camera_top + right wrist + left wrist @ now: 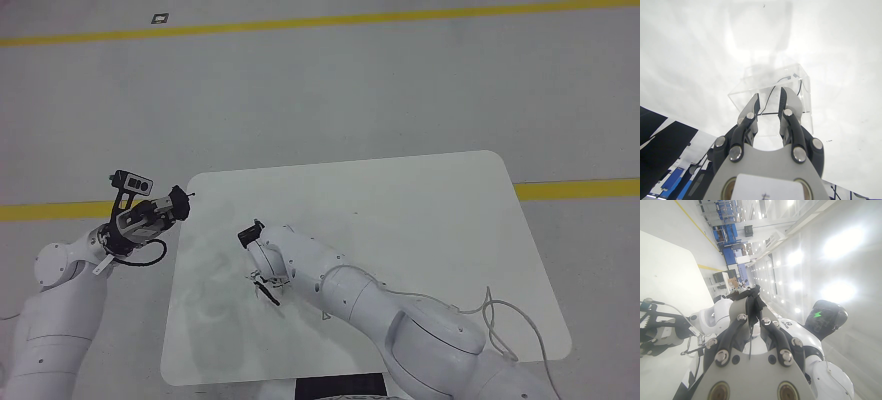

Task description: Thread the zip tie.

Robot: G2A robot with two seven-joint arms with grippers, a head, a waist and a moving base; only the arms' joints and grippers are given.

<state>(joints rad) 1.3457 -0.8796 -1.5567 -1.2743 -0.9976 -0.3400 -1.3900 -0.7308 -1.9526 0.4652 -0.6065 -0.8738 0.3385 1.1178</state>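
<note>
My left gripper is shut on a black zip tie; the strap runs back from the taped fingertips toward the wrist. In the top view this gripper is raised just off the table's left edge. My right gripper stands open over a clear plastic box on the table. Thin black zip ties lie in and through the box, and one strand crosses between the open fingers. In the top view the right gripper points down at the left part of the white table, with a black tie under it.
The white table has rounded corners and bare room to the right and at the back. Grey floor with yellow lines surrounds it. A loose cable hangs by the right arm near the table's front right.
</note>
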